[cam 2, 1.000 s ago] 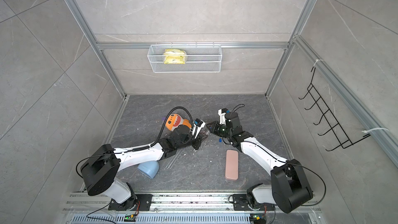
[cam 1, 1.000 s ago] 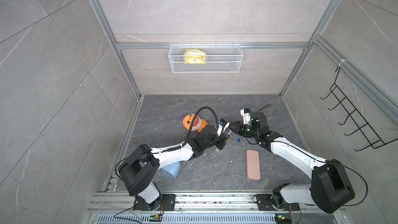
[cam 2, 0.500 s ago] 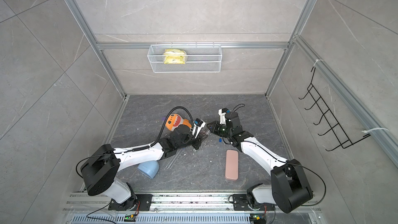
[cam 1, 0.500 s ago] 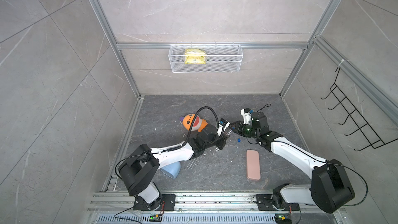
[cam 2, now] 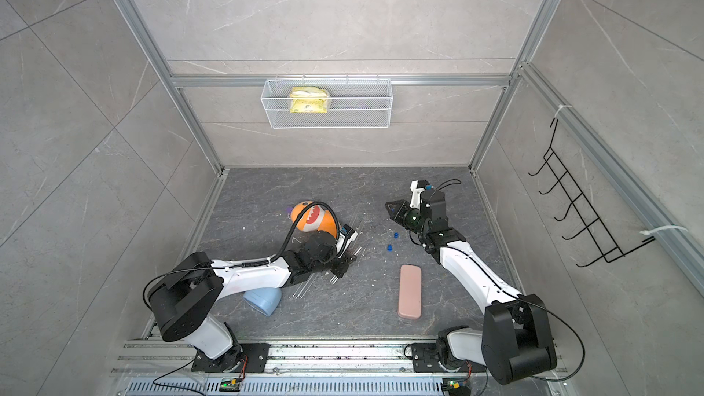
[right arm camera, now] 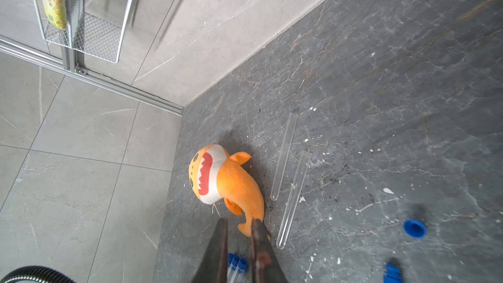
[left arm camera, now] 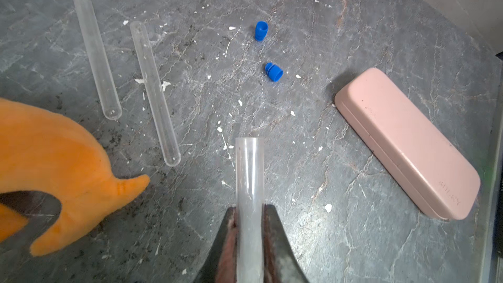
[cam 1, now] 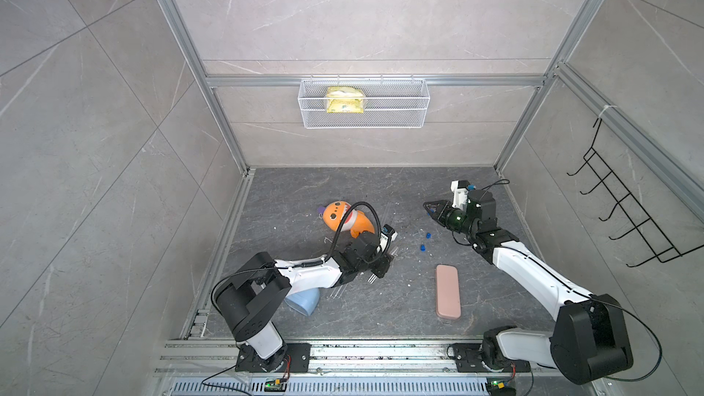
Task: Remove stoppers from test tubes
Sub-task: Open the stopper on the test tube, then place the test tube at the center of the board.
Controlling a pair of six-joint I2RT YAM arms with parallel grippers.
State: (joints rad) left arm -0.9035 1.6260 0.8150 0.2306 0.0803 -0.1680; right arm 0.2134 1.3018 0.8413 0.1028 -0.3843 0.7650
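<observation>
Above the floor [cam 1: 304, 192], the right gripper [cam 1: 427, 206], jaws narrow, has pulled clear of the test tube [left arm camera: 249, 170] clamped in the left gripper [left arm camera: 249, 210], leaving its mouth open: apparently unstoppered.

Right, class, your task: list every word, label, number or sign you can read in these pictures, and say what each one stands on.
On the case: a short embossed word near one end, too faint to read.
On the packet in the basket: dark print on yellow, too blurred to read.
No other text shows, so nothing can be quoted.
</observation>
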